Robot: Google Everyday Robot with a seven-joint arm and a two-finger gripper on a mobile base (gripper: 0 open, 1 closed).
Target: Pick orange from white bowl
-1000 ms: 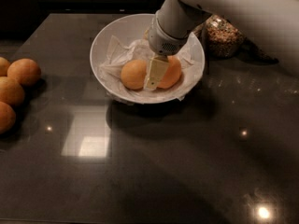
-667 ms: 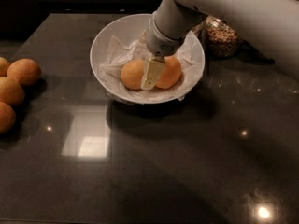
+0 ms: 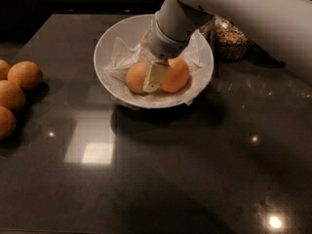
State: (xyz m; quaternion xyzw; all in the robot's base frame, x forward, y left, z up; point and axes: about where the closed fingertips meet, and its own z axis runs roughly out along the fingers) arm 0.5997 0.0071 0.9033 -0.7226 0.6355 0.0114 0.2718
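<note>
The white bowl (image 3: 108,43) stands at the middle back of the dark counter, lined with crumpled white paper. Two fruits lie in it. The orange (image 3: 135,77) is the paler, rounder one on the left. A deeper-orange egg-shaped fruit (image 3: 177,75) lies to its right. My gripper (image 3: 155,78) reaches down into the bowl from the upper right. Its pale tip sits between the two fruits, touching or nearly touching both. The arm hides the back of the bowl.
A cluster of darker oranges (image 3: 17,89) lies at the counter's left edge. A glass jar of grain (image 3: 233,39) stands just right of the bowl, behind the arm. Bright lamp reflections lie on the counter in front of the bowl.
My gripper has shifted a little to the left inside the bowl, from in front of the right fruit to the gap between the two fruits. The fruits have barely moved.
</note>
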